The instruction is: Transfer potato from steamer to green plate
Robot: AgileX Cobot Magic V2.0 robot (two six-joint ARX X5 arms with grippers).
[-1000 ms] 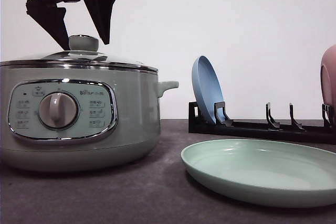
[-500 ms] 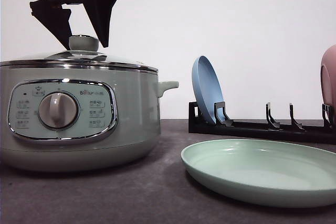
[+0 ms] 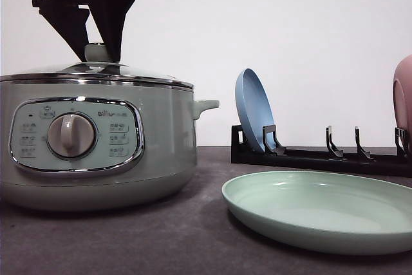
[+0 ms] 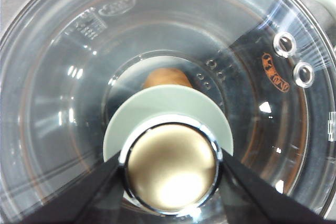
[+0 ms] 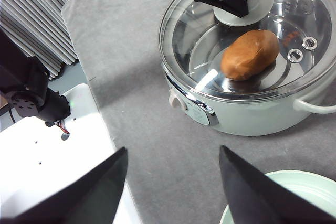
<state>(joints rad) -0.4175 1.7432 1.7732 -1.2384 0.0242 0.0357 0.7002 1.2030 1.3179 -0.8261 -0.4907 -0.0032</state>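
The steamer (image 3: 96, 146) stands at the table's left with its glass lid (image 4: 79, 103) on. Through the glass I see the orange-brown potato (image 5: 249, 53) lying inside, also showing past the knob as potato (image 4: 167, 77). My left gripper (image 3: 96, 46) is down over the lid's knob (image 4: 172, 166), with one of its fingers (image 4: 79, 192) pressed against each side of the chrome-rimmed knob. The green plate (image 3: 322, 207) lies flat to the right of the steamer. My right gripper (image 5: 170, 187) hangs open and high above the table, on the far side of the green plate (image 5: 283, 198) from the steamer, holding nothing.
A black dish rack (image 3: 322, 156) stands behind the green plate, holding an upright blue plate (image 3: 253, 111) and a pink plate (image 3: 403, 94) at the right edge. The steamer's side handle (image 3: 206, 104) points toward the rack. A white base and the table edge (image 5: 100, 124) lie beyond the steamer's front.
My left gripper has stayed around the lid's knob, and its fingers have narrowed from a wide spread onto the knob. The lid, plates and right arm have stayed put.
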